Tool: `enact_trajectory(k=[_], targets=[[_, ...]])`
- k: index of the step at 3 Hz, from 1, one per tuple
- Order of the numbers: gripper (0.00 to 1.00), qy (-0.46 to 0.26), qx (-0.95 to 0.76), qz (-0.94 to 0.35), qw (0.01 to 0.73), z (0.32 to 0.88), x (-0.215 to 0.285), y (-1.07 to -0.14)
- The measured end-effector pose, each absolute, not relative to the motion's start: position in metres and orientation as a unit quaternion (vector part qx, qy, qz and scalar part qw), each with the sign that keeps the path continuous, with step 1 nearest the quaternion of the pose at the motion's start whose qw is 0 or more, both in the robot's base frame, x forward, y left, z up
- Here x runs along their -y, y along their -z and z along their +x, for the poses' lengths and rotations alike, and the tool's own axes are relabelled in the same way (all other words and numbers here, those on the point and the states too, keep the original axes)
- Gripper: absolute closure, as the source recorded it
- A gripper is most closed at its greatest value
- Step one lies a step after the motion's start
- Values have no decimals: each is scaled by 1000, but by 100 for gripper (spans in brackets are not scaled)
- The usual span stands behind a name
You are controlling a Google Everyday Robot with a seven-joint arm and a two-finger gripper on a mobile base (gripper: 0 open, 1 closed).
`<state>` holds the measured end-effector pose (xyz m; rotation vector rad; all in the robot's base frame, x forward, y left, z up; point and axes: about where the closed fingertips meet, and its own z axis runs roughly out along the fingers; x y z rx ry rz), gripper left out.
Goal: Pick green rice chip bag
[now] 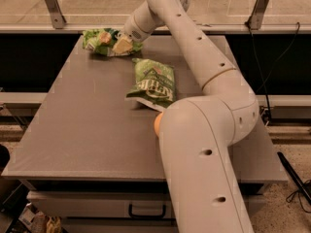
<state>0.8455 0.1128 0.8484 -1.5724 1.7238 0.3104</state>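
The gripper (pixel 121 43) sits in the upper left of the frame, down on the right end of the light green chip bag (pixel 95 38); its tip covers part of the bag, and I cannot tell whether it is wide, narrow or holding. The bag lies at the far left corner of the grey table (pixel 82 130), crumpled, its print hard to read. The white arm (pixel 194 57) runs from there to the lower right and is cut off at the bottom edge. A darker green bag (pixel 154 81) lies mid-table, its near corner hidden by the arm. Just below it, an orange round thing (pixel 158 124) shows only as a sliver.
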Motion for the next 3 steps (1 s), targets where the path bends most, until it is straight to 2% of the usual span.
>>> enact_trajectory(k=[3], targets=[[100,-122,-676,-617,384,845,-113,-849]])
